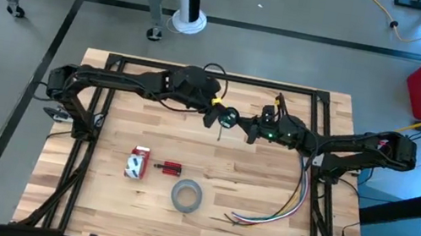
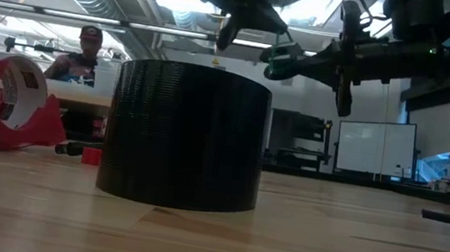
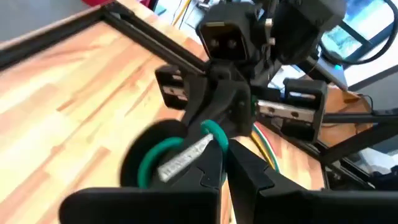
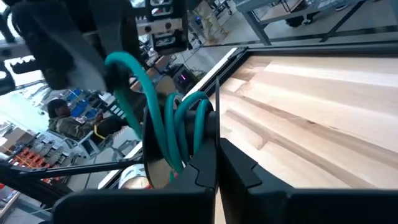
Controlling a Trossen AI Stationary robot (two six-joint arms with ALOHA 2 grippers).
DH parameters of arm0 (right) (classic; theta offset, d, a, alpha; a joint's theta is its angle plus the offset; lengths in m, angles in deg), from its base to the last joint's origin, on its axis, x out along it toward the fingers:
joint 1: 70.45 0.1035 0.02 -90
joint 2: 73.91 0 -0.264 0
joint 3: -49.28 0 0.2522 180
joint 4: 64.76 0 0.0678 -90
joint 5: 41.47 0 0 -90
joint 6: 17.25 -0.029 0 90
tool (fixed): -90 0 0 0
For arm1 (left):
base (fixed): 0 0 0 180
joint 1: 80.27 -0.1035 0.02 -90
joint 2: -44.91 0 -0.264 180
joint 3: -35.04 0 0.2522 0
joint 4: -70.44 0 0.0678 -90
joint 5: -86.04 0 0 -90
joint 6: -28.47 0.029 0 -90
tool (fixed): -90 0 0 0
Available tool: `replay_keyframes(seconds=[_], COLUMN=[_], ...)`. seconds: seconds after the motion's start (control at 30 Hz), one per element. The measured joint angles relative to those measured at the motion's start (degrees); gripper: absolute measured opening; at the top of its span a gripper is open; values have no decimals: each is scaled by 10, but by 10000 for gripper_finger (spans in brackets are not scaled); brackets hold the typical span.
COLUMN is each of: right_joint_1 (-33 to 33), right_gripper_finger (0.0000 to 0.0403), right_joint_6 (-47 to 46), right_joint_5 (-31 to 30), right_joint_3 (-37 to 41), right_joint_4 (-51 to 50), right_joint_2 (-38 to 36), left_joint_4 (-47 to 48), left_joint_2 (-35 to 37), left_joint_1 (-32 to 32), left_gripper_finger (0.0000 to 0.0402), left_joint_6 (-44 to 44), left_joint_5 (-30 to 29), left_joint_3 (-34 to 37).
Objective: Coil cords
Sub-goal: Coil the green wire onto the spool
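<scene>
The cord is thin and shows green-teal here, wound in loops on a small round dark disc (image 1: 227, 118), held in the air over the table's far middle. In the left wrist view the loops (image 3: 146, 163) lie round the disc, and the disc carries a white label (image 3: 181, 160). In the right wrist view several teal loops (image 4: 177, 127) show. My left gripper (image 1: 215, 119) is shut on the cord from the left. My right gripper (image 1: 247, 129) is shut on the bundle from the right. Both show high above the table in the low view. My left gripper pinches the cord close to the disc between its two fingertips. The white label shows beyond the fingers. The cord is lifted clear of the table. My right gripper holds the dark disc of the bundle (image 4: 158, 146) at its fingertips, coming level from the table's right. The teal loops stand beside one finger (image 4: 199, 165). The exact place of contact is hidden by the fingers. The bundle is clear of the table.
A grey tape roll (image 1: 186, 195) stands near the front middle and fills the low view (image 2: 185, 134). A red-and-white tape dispenser (image 1: 137, 163) and a small red thing (image 1: 172, 166) lie left of it. Multicoloured wires (image 1: 281, 207) lie at the right. A person (image 2: 86, 55) is beyond the table.
</scene>
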Motion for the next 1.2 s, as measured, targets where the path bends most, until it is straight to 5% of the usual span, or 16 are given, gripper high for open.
replay_keyframes(seconds=[0.47, 1.2], right_joint_1=[0, -1], right_gripper_finger=[5, 5], right_joint_6=[0, -1], right_joint_5=[7, 20], right_joint_3=[1, 1], right_joint_4=[15, 30], right_joint_2=[0, 0], left_joint_4=[111, 131], left_joint_2=[12, 13], left_joint_1=[-13, -40], left_gripper_finger=[3, 3], left_joint_6=[32, 100], left_joint_5=[-3, 1], left_joint_3=[-1, -1])
